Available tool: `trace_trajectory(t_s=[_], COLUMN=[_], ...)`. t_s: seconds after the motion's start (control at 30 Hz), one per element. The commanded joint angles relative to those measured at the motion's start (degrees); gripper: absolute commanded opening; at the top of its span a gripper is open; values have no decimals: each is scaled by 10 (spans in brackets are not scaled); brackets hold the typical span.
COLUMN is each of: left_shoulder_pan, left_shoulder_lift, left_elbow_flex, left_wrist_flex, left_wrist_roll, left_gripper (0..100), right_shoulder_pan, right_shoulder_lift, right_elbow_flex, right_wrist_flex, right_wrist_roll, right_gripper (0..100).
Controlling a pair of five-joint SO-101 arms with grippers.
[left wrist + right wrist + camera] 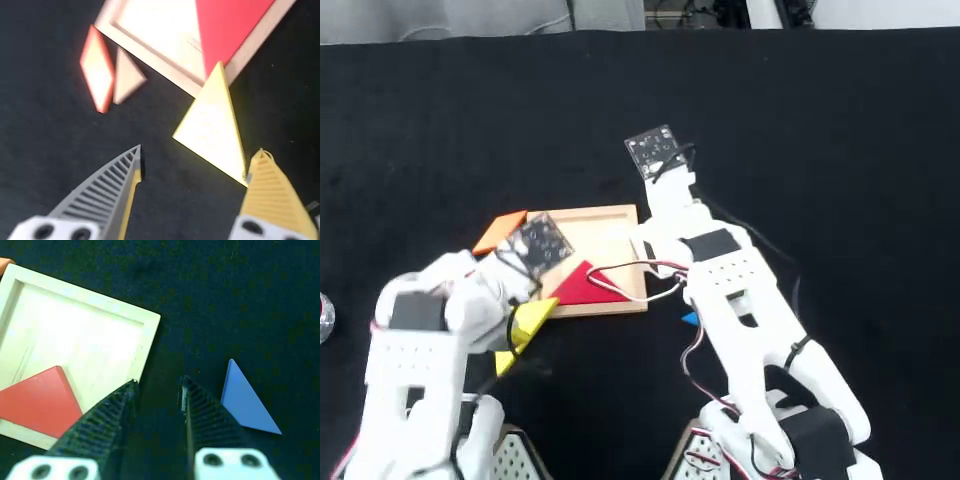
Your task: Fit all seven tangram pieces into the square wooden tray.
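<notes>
Red triangle (37,400) lies in the tray (149,340) (yellow triangle (212,125) outside).

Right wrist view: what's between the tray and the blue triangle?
Bare black table between tray and blue triangle in the right wrist view; the right gripper hangs open above it.

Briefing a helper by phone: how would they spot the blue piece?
Find the wooden tray on the black table. Just outside the tray's side nearest the right arm lies a flat triangle. It alone is blue.
</notes>
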State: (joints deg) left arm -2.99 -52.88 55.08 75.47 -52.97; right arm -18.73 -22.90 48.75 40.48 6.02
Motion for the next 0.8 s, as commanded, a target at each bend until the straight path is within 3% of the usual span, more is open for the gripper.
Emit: trace_trajectory(t_s=[0.0,0.2,0.3,0.47,0.77], left_shoulder_pan=[-24,-72,-78,-60,-18], left_shoulder_lift=[116,164,165,162,166], left_elbow_flex=[-60,-51,-1,107,134], left_wrist_flex=[-15,-51,-119,-246,-298], left_wrist_roll=[9,-2,-1,0,39], left_gripper=[375,424,425,426,426], right_shoulder_pan=[8,8,7,7,7], right_shoulder_lift=[-22,-22,-22,-22,-22], right_elbow_flex=[-2,-2,-2,-1,-1], right_wrist_flex=[-11,-11,-11,-11,-11], right_wrist_roll=[8,17,44,47,47], right_gripper=[137,137,137,137,137])
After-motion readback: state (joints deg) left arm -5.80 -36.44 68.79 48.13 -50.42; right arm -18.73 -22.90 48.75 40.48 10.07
